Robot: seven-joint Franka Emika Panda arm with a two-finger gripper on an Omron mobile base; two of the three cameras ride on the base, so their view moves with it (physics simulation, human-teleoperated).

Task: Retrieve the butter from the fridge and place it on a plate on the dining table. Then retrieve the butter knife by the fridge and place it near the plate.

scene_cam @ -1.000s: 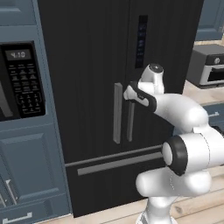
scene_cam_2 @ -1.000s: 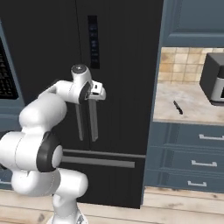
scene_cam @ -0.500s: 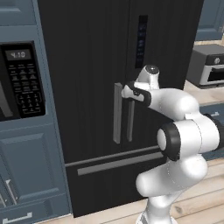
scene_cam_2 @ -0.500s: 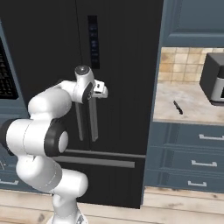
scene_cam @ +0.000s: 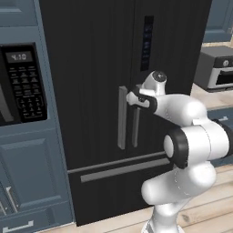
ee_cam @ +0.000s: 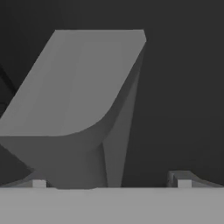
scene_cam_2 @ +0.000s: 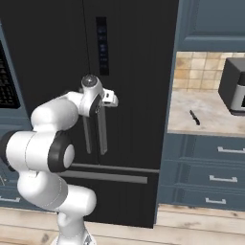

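The black fridge [scene_cam: 91, 68] [scene_cam_2: 139, 72] stands with its doors closed, so the butter is hidden. My gripper [scene_cam: 132, 98] [scene_cam_2: 111, 98] is open at the top end of the right grey door handle [scene_cam: 135, 125] [scene_cam_2: 102, 136]. In the hand view the handle's grey end [ee_cam: 87, 87] sits between my fingertips [ee_cam: 183, 181], nearer the left one, and is not clamped. The small dark butter knife [scene_cam_2: 194, 117] lies on the marbled counter [scene_cam_2: 215, 122] right of the fridge. The plate and the dining table are out of view.
A microwave [scene_cam: 20, 82] sits in the blue-grey cabinet left of the fridge. A toaster oven [scene_cam: 218, 68] [scene_cam_2: 234, 83] stands on the counter at the right, above blue drawers [scene_cam_2: 210, 167]. The fridge's bottom drawer bar [scene_cam: 123, 168] is below my arm.
My hand has edged closer to the top of the right door handle, and the elbow has swung around. The jaws have stayed open and the doors have stayed closed.
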